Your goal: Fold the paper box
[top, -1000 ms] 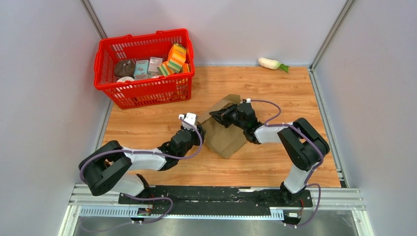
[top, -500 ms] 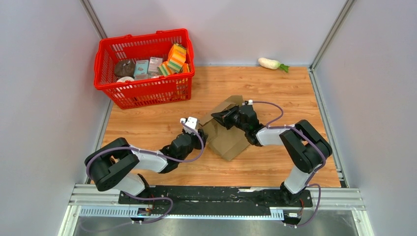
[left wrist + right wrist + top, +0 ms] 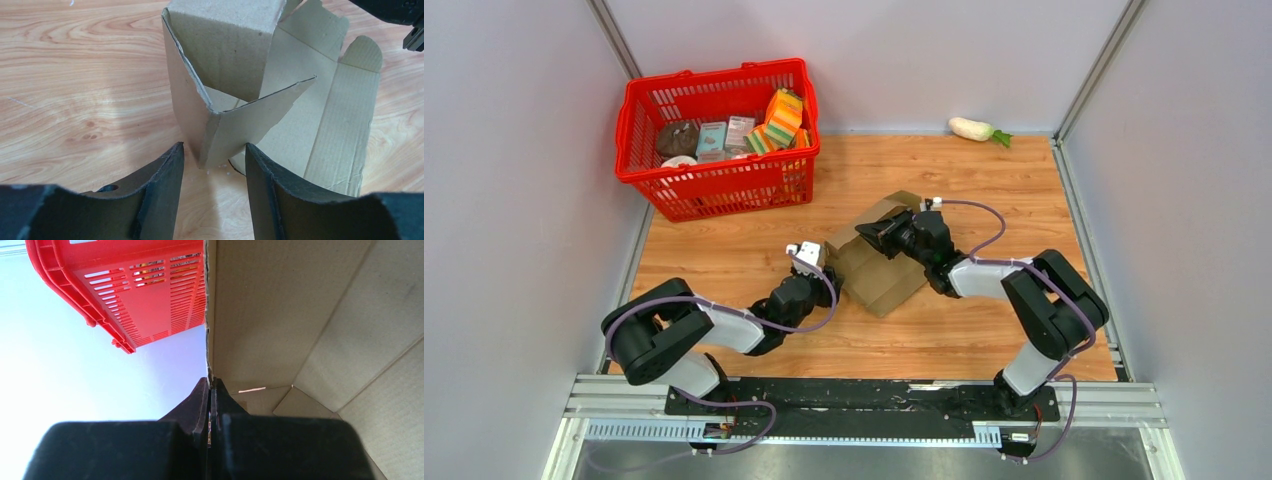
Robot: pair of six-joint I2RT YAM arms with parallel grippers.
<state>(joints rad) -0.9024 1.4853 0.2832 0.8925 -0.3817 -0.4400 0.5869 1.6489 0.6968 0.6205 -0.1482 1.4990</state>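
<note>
A wooden bench was seen spanning the floor of the white-walled cell. At its far left corner a red plastic basket was set, and in it several small things were held: orange-and-green striped packages stood at the right end, two pale printed cartons lay beside them, and a dark round item was lodged at the left. Their print was too small to be read.

Near the middle of the bench the paper box was found, plain brown and partly raised, with two walls stood up into a corner and the remaining panels and flaps laid flat on the wood.

An upright edge of the box was clenched in the right claw, its fingers pressed together on the cardboard. The left claw was held released, its fingers spread to either side of the raised corner.

A white radish was left at the far edge.
</note>
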